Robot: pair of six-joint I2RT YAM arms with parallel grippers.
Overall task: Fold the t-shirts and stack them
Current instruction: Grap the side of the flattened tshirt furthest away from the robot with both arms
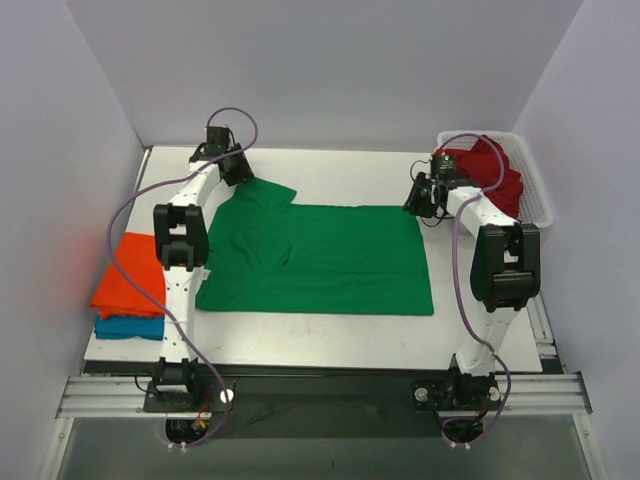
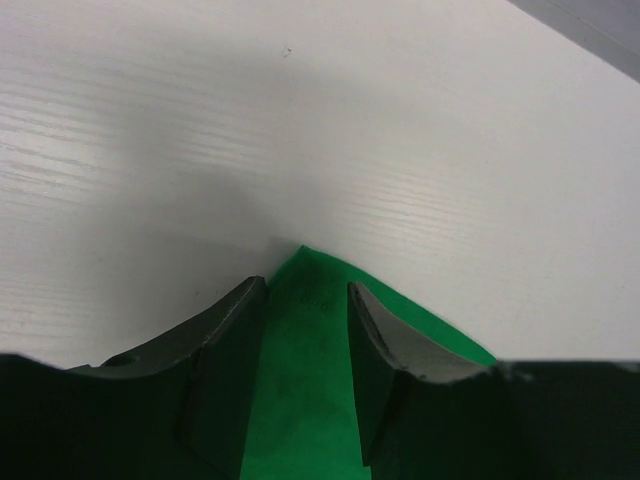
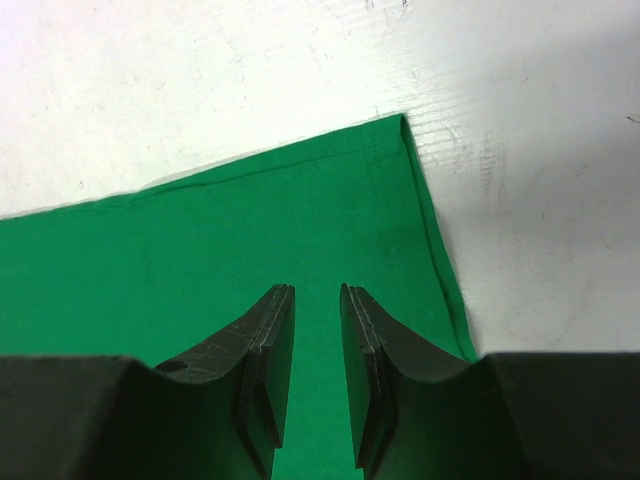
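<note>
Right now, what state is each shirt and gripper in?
green t-shirt: spread out flat, not stacked
orange t-shirt: folded, top of stack
blue t-shirt: folded, bottom of stack
dark red t-shirt: crumpled in basket
left gripper: open, astride green cloth
right gripper: slightly open, over green corner

Matt green cloth t-shirt (image 1: 330, 260)

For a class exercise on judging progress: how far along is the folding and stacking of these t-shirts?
Done: the orange shirt lies folded on the blue shirt on the left. In hand: the green shirt is spread flat, with the left gripper and right gripper at its far corners. Left: folding and stacking it, then the dark red shirt, bunched in the basket.
</note>
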